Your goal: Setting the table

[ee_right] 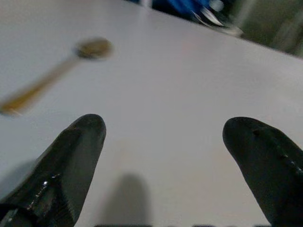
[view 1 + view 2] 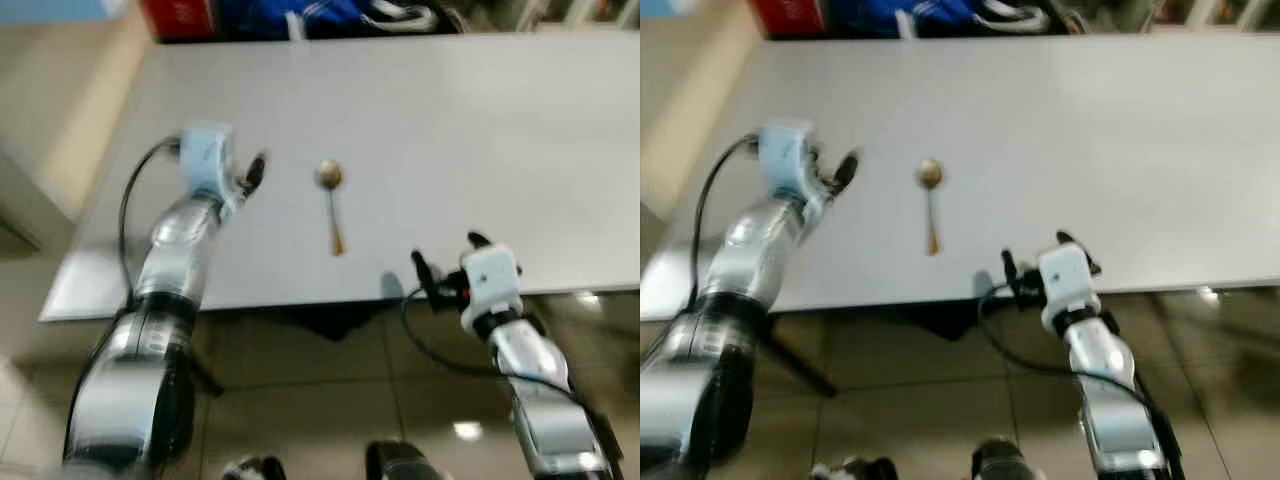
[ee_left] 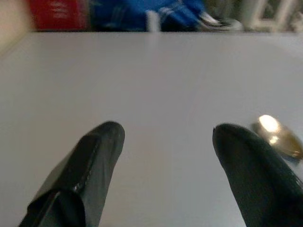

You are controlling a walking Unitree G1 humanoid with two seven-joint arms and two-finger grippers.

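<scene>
On the pale grey counter (image 2: 450, 130) there's a gold-coloured spoon (image 2: 331, 205) lying flat, bowl pointing toward the far edge and handle toward me, roughly in the middle of the near half. That's the only bit of table setting I can make out on the surface.

My left claw (image 2: 252, 175) is up over the counter, just to the left of the spoon's bowl and apart from it — the fingers are spread wide with nothing between them. Through the left wrist cam I can see both black fingertips (image 3: 99, 156) with bare counter in the gap, and the shiny spoon bowl (image 3: 277, 135) peeking out just beside one of them.

My right claw (image 2: 445, 262) sits at the near edge of the counter, to the right of the spoon's handle end and a bit away from it. It's also gaping open, holding nothing. The right wrist cam shows the two fingers (image 1: 75, 156) far apart over the counter, with the spoon (image 1: 52, 78) lying off to one side beyond them, blurry.

Past the far edge there's something red (image 2: 180, 15) and a blue heap (image 2: 300, 15) — too blurred to say what they are. Tiled floor (image 2: 330, 390) shows below the near edge.
</scene>
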